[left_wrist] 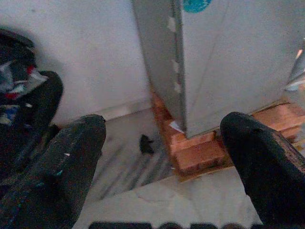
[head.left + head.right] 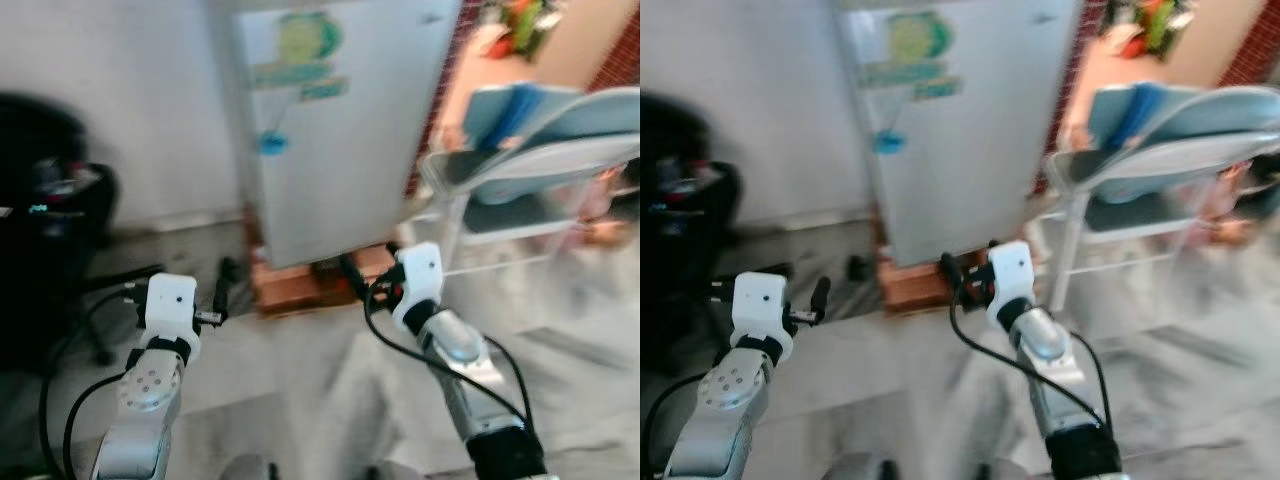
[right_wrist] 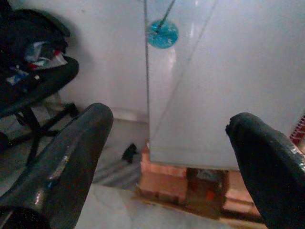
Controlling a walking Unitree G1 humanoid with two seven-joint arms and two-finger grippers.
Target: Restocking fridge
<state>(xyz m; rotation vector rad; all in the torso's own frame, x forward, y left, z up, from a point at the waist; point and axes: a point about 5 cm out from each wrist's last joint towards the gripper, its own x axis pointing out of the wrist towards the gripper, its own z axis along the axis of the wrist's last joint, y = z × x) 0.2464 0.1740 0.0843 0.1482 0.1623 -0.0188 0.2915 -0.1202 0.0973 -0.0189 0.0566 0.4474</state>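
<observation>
Fridge [image 2: 340, 130] sits upper centre of frame, door shut, on wood blocks [image 2: 300, 280]. Left tool [image 2: 222, 290] & right tool [image 2: 355, 275] both spread wide, empty. Approach slow, keep centred, avoid chair [image 2: 540, 150] at right.
</observation>
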